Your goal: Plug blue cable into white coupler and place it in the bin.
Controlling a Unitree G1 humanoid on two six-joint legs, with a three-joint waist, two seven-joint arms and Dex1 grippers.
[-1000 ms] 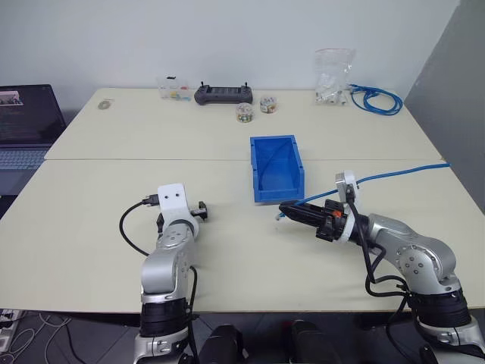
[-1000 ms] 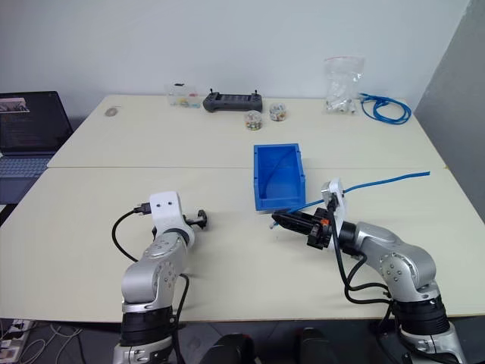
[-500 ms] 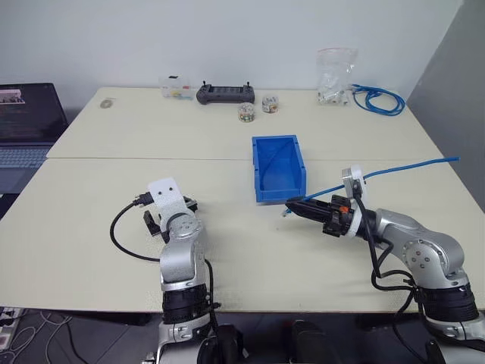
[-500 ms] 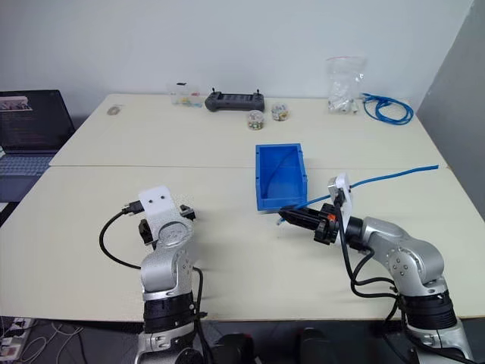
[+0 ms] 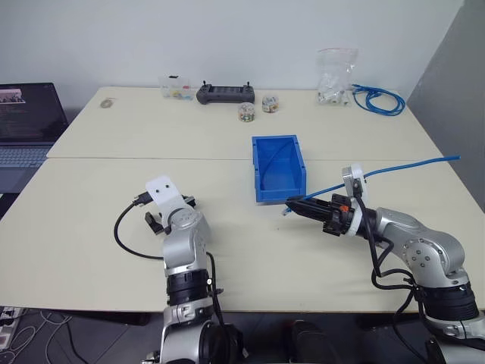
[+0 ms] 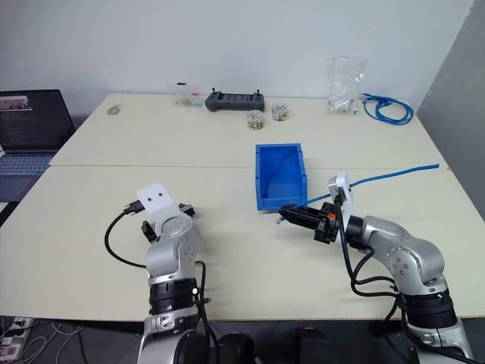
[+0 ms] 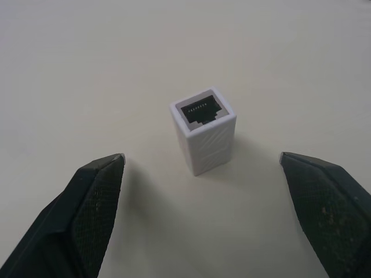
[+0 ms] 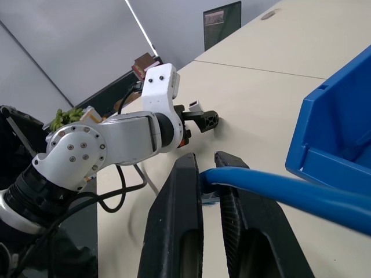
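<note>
Left wrist view: the white coupler (image 7: 203, 138) is shown standing upright on the table (image 7: 87, 69), between the spread fingers of the left gripper (image 7: 203, 217) and touched by neither. It is a small boxy block of smooth white plastic, with a dark socket facing up and fine diagonal ridges on its side. The black fingertips (image 7: 93, 197) are wedge-shaped with a grainy, rubbery surface.

In the right wrist view, the blue cable (image 8: 272, 188) is pinched near its tip between the pressed-together fingers of the right gripper (image 8: 208, 174); the cable is thin, round and glossy, and trails off over the table's right edge. The bin (image 5: 277, 168), a rigid blue plastic tray with sloped walls, stands just beyond that gripper.

Risks, as judged: the light, narrow coupler may be tipped or pushed away if one finger meets it before the other. It may be clamped skewed, leaving the socket misaligned with the plug. The trailing cable may drag and twist the plug in its grip.
</note>
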